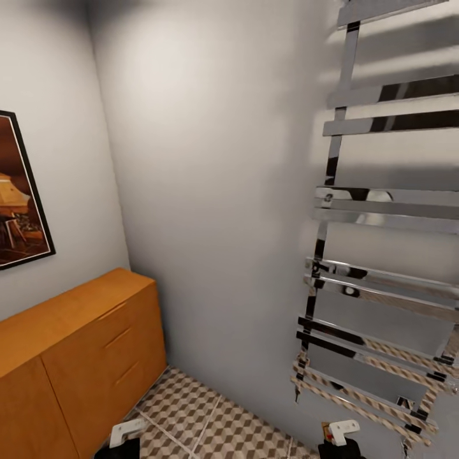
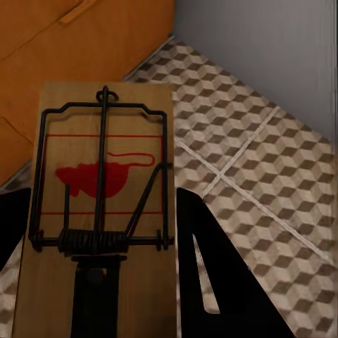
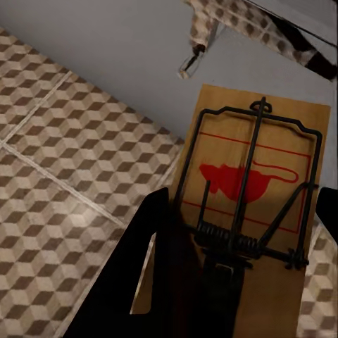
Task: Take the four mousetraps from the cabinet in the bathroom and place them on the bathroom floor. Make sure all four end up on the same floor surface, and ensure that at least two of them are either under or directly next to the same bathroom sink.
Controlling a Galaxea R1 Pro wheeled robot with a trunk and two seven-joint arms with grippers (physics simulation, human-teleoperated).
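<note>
While your head camera faces a grey corner of the room, the bathroom floor (image 1: 210, 414) with its brown, beige and white cube tiles spreads below, and the grey walls (image 1: 217, 159) take up most of what you see. Along your left wall stands the cabinet (image 1: 83, 357), low and orange-brown, with a flat top and its drawer fronts closed. On your right wall hangs a chrome ladder towel rail (image 1: 382, 268), whose lower bars mirror the tile pattern. A dark-framed picture (image 1: 16, 191) hangs above the cabinet.

Your left gripper (image 2: 98, 282) is clamped on a mousetrap (image 2: 98, 204), with a dark finger (image 2: 218, 282) beside the board's edge; the trap is held flat above the tiles, close to the cabinet's front, its wire bar and red mouse mark facing the wrist camera. Your right gripper (image 3: 225, 282) grips a second mousetrap (image 3: 253, 211) in the same way, above the floor near the foot of the grey wall and just below the towel rail's lowest end. In the head view you see small white parts of both arms at the bottom edge, left (image 1: 127, 432) and right (image 1: 343, 431).
</note>
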